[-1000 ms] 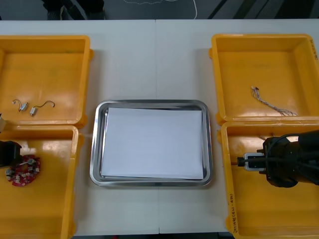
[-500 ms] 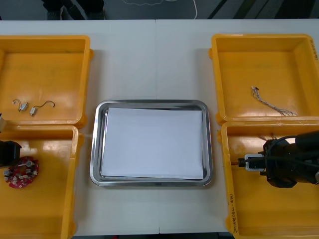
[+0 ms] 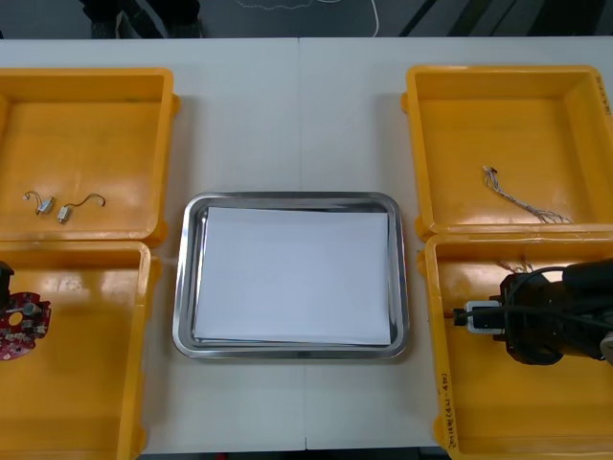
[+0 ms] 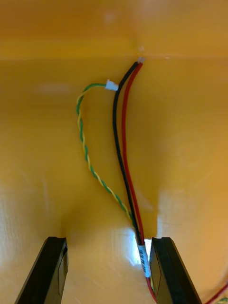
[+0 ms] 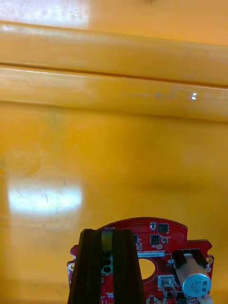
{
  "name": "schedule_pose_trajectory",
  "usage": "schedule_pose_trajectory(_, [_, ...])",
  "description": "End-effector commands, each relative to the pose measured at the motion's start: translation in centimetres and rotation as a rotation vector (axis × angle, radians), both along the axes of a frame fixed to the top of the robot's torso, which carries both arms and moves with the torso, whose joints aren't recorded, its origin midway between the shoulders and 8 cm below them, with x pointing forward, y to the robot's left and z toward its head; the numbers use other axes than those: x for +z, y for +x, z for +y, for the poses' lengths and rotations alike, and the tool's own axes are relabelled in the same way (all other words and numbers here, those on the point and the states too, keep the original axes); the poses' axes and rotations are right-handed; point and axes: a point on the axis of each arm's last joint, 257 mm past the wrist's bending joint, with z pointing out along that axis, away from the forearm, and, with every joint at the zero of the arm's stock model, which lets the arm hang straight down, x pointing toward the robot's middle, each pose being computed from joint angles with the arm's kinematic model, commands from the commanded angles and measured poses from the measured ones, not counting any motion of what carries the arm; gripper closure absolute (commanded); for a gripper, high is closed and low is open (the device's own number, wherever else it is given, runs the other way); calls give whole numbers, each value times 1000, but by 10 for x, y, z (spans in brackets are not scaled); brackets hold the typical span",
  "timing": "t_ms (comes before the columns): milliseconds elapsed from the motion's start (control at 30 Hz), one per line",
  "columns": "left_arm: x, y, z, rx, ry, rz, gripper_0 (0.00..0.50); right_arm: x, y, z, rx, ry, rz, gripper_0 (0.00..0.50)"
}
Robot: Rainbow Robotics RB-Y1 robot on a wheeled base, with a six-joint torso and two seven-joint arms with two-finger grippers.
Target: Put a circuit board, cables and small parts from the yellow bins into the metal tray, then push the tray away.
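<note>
Leftmost edge: left claw (image 5: 107, 236) pinches circuit board (image 5: 156, 241); right claw (image 4: 109, 243) spread.

The left gripper (image 5: 106, 236), clamped on the circuit board (image 3: 19, 326), has lifted it within the near left bin (image 3: 96, 393), while the right gripper (image 4: 107, 244) has edged slightly nearer inside the near right bin (image 3: 498, 422).

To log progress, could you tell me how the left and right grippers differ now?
The left gripper is shut on the red circuit board; the right gripper is open, holding nothing. The left gripper is over the near left yellow bin; the right gripper is over the near right yellow bin, a black and red cable beside one finger. Neither is at the metal tray.
</note>
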Motion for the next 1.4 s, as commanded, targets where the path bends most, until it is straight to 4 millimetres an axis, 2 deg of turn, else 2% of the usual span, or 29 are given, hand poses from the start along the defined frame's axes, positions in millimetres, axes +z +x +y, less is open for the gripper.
schedule_pose_trajectory(33, [20, -12, -2, -81, 38, -22, 500, 7, 9, -7, 42, -44, -28, 0])
schedule_pose_trajectory(333, [47, -17, -14, -94, 45, -64, 500, 0, 10, -8, 35, -50, -27, 0])
schedule_pose_trajectory(567, [66, -17, -35, -98, 37, -69, 500, -6, 11, -7, 43, -51, -25, 0])
schedule_pose_trajectory(800, [87, 2, -73, -99, 1, -136, 500, -12, 13, -10, 37, -51, -22, 0])
schedule_pose_trajectory(967, [91, 7, -103, -109, -29, -147, 500, -16, 13, -12, 27, -47, -15, 0])
schedule_pose_trajectory(1067, [93, 10, -127, -124, -54, -146, 500, -16, 14, -13, 26, -48, -14, 106])
schedule_pose_trajectory(1133, [96, 12, -137, -133, -63, -151, 500, -16, 14, -12, 27, -49, -16, 129])
schedule_pose_trajectory(1167, [96, 12, -145, -140, -70, -150, 500, -16, 13, -12, 27, -46, -15, 179])
schedule_pose_trajectory(1200, [97, 13, -149, -143, -73, -152, 500, -17, 13, -12, 26, -47, -14, 204])
schedule_pose_trajectory(1267, [101, 15, -163, -154, -87, -156, 500, -17, 13, -14, 21, -50, -12, 335])
schedule_pose_trajectory(1300, [102, 16, -166, -156, -90, -158, 500, -18, 13, -15, 19, -49, -10, 365])
schedule_pose_trajectory(1367, [105, 18, -179, -163, -101, -158, 500, -19, 13, -16, 13, -45, -4, 457])
schedule_pose_trajectory(1400, [105, 18, -182, -168, -101, -157, 500, -19, 13, -16, 13, -46, -6, 477])
